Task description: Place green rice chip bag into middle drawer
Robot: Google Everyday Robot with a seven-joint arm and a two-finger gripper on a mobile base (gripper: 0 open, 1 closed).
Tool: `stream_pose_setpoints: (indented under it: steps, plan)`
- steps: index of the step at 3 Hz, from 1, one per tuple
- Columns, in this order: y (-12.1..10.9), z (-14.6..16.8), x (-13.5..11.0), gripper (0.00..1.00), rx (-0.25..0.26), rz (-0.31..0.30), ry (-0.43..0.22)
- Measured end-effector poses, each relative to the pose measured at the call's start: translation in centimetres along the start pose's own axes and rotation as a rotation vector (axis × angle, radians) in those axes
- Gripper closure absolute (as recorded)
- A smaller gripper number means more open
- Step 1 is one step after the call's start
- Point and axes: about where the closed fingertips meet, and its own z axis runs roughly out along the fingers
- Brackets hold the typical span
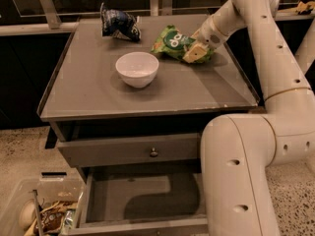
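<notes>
The green rice chip bag (171, 42) lies crumpled at the back right of the grey cabinet top (88, 82). My gripper (195, 52) reaches in from the right and is shut on the bag's right end, with a tan finger (193, 54) over it. The bag looks slightly raised at that end. The middle drawer (106, 195) stands pulled open low at the front of the cabinet, its flat grey bottom bare and partly in my arm's shadow. My white arm (236, 171) hangs in front of the drawer's right side.
A white bowl (137, 68) stands mid-top, left of the bag. A dark blue and white snack bag (119, 24) sits at the back. A shut drawer front with a metal knob (153, 152) is above the open drawer. A clear bin of items (39, 215) stands on the floor at left.
</notes>
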Motion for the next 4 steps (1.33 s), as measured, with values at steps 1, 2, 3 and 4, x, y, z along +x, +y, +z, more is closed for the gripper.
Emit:
stream_pose_setpoints:
  steps: [1, 2, 3, 4]
  plan:
    - [-0.2, 0.0, 0.4, 1.0, 0.01, -0.006, 0.014]
    - [0.7, -1.2, 1.9, 1.0, -0.01, -0.061, 0.049]
    - [2.2, -6.3, 3.7, 1.0, 0.023, -0.121, 0.036]
    - [3.7, -15.6, 4.5, 1.0, 0.198, -0.141, -0.007]
